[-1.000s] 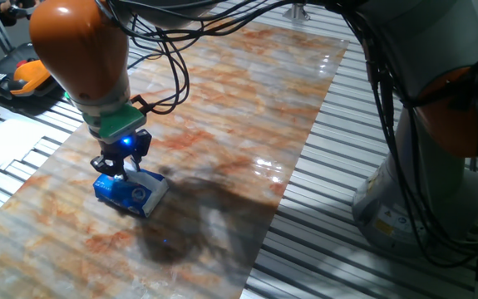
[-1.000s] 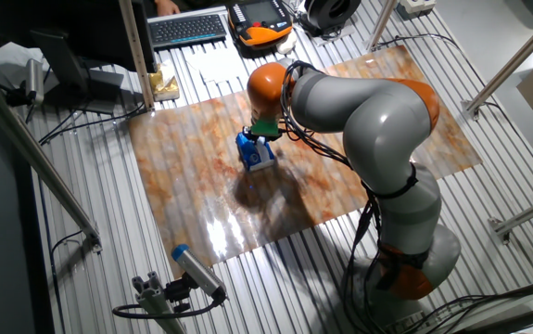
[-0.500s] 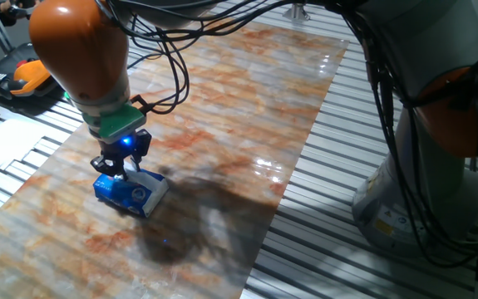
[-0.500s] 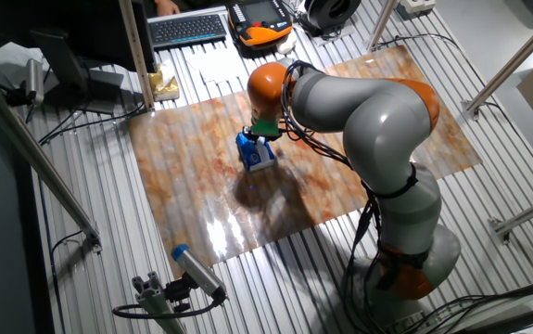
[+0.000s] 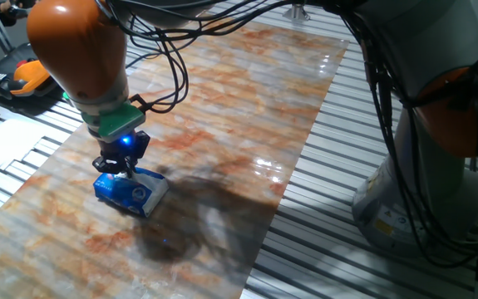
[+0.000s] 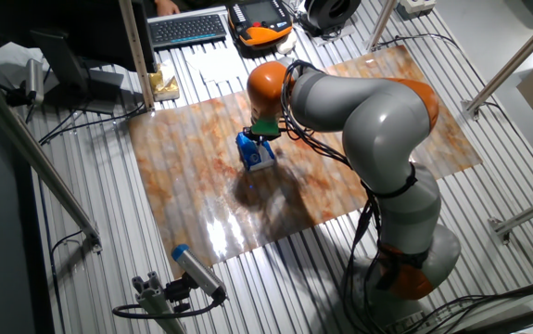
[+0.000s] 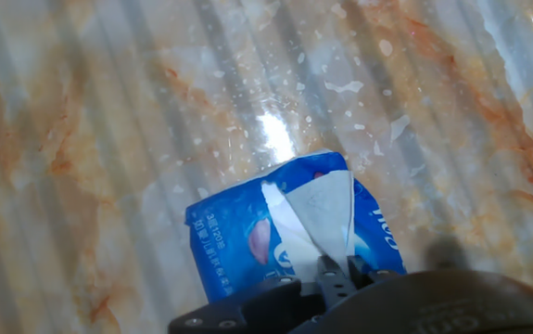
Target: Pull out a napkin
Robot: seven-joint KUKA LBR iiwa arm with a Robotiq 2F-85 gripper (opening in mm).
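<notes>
Your end effector (image 5: 120, 169) sits low over the blue-and-white packet (image 5: 130, 193) at left centre of one fixed view, its tips pressed together on the napkin (image 7: 326, 221) that pokes out of the packet's top; in the hand view that white sheet rises as a thin, soft, creased wedge from the slit right up to the tips at the bottom edge of the frame. The packet is glossy plastic, a small rectangular pillow lying flat on the counter (image 5: 247, 108), a shiny marble-patterned orange and grey sheet with glare spots. You have plenty of open counter toward the upper right of one fixed view, and bare ribbed aluminium rails lie past the sheet's lower right edge. Off the counter's edge at the upper left of that view sit flat white paper sheets (image 5: 6, 137) and an orange-and-black pendant (image 5: 18, 83), near but apart from the packet. In the other fixed view a keyboard (image 6: 188, 29) lies at the top of the frame, well apart. Compared with the earlier frames, the end effector looks a touch narrower; the packet has not moved.
</notes>
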